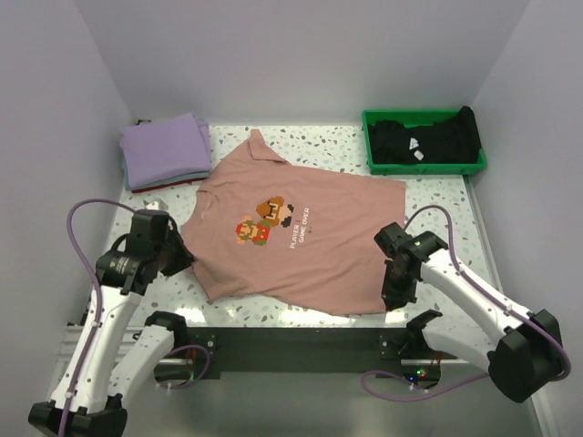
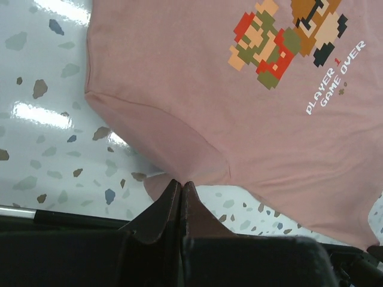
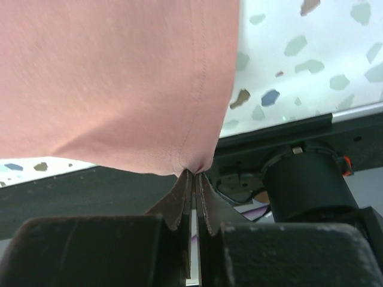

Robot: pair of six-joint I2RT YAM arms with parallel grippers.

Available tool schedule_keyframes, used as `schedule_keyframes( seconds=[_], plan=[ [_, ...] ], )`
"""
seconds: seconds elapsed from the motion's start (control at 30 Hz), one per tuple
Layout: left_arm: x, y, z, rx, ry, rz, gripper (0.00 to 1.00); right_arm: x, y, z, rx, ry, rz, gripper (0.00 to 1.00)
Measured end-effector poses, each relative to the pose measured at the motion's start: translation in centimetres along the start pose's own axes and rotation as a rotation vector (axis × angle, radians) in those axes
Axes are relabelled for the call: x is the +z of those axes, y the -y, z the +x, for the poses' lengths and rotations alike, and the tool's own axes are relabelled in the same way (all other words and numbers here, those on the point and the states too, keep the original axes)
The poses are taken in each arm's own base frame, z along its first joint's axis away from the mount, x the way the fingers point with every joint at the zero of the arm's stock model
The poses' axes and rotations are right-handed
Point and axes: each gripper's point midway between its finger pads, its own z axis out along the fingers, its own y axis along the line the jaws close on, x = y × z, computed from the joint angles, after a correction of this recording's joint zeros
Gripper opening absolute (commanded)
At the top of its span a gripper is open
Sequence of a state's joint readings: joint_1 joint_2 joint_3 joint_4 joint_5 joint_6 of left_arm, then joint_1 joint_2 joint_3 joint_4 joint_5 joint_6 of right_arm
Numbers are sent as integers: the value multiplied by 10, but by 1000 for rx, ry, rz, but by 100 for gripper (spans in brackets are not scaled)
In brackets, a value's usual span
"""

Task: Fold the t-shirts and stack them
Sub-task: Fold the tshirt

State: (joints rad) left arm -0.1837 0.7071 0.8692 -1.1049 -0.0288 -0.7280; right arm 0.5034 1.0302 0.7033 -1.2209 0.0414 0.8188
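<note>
Status: approx a third done, by my read.

Done: lavender folded cotton t-shirt (image 1: 166, 148) sits as a neat square well to the left of the green plastic tray (image 1: 428, 168), level w/ it at the far edge. Thin grey and red edges peek out under it, so prob. a pile already; can't tell what those layers are.

In hand: salmon-pink t-shirt w/ pixel-game chest print (image 1: 291, 237) lies spread open, print up, near-left of the tray, its closest corner just short of the tray's near-left corner. No fold in it yet.
- L gripper (image 1: 182, 258) is at the shirt edge farthest from the tray. Wrist view: fingers pressed together w/ a small flap of pink cloth (image 2: 197, 89) running in btwn the tips (image 2: 181, 185), so it reads as a pinch on that edge.
- R gripper (image 1: 393, 296) is nearer than the tray, at the shirt's near hem corner. Wrist view: fingers clamped on the stitched corner (image 3: 193, 176), cloth (image 3: 108, 78) gathered to a point at the tips and hanging taut from it.

Both ends held, so prob. the first fold is about to start.

Left to do: fold pink, put it on the lavender pile. Then the black crumpled t-shirt (image 1: 428, 138), bunched inside the tray, untouched: pull out, spread, fold, stack.
</note>
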Motion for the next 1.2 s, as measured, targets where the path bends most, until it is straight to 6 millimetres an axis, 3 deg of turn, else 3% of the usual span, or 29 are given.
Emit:
schedule_keyframes(
  seconds=[0.27,0.43,0.63,0.9,1.2],
  plan=[
    [30,24,-25,44,17,36,0,16,-15,-26,19,0,20,0],
    [54,35,-35,87,-11,33,0,5,-26,-62,39,59,-26,0],
    [60,55,-62,133,19,58,0,-11,-25,-107,81,127,-60,0],
    [65,78,-102,185,96,71,0,-6,-27,-124,59,118,-48,0],
    [70,75,-123,202,130,36,0,-17,-24,-147,79,159,-60,0]
  ],
)
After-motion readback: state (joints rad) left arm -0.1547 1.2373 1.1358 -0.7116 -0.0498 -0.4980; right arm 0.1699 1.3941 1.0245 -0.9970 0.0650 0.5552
